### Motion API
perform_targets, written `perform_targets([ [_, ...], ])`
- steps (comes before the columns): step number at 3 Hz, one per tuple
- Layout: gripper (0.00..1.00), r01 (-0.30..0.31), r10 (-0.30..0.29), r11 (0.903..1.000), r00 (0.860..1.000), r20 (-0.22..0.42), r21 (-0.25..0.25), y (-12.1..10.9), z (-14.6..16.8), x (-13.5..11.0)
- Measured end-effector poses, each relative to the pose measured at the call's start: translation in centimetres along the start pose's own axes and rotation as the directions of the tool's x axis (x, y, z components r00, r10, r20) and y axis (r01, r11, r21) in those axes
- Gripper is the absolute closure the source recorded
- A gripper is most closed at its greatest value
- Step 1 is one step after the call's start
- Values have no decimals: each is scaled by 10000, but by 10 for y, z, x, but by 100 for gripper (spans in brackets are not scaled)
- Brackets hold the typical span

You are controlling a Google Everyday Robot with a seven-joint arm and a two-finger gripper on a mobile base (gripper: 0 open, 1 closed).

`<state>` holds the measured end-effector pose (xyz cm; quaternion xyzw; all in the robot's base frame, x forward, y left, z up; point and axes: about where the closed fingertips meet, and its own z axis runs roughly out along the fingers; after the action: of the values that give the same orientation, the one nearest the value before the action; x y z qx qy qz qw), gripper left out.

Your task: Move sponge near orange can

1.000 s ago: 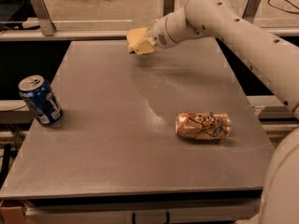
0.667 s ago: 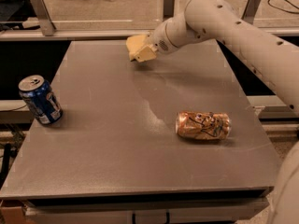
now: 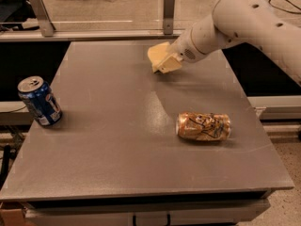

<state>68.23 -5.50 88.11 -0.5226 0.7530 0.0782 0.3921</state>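
- Gripper [image 3: 167, 63] at upper centre of the frame, clamped on the sponge [image 3: 157, 52] and holding it just above the table [image 3: 108, 149].
- Over the last second both have shifted right and lower in the frame, toward the orange can [image 3: 203, 126]. The two are still well apart, so the carry looks unfinished.
- The orange can lies on its side, centre right.
- Blue can [image 3: 40, 101] stands at far left.
- Dark scribbles mark the orange can; no brand is readable on either can.
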Motion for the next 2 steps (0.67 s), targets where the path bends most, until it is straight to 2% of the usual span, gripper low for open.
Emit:
perform_targets([
  [1,100,-67,72,9999,9979,-636,76,-4,-34,27],
  [2,100,-96,64,9996,9922,-1245,-254,3,-58,42],
])
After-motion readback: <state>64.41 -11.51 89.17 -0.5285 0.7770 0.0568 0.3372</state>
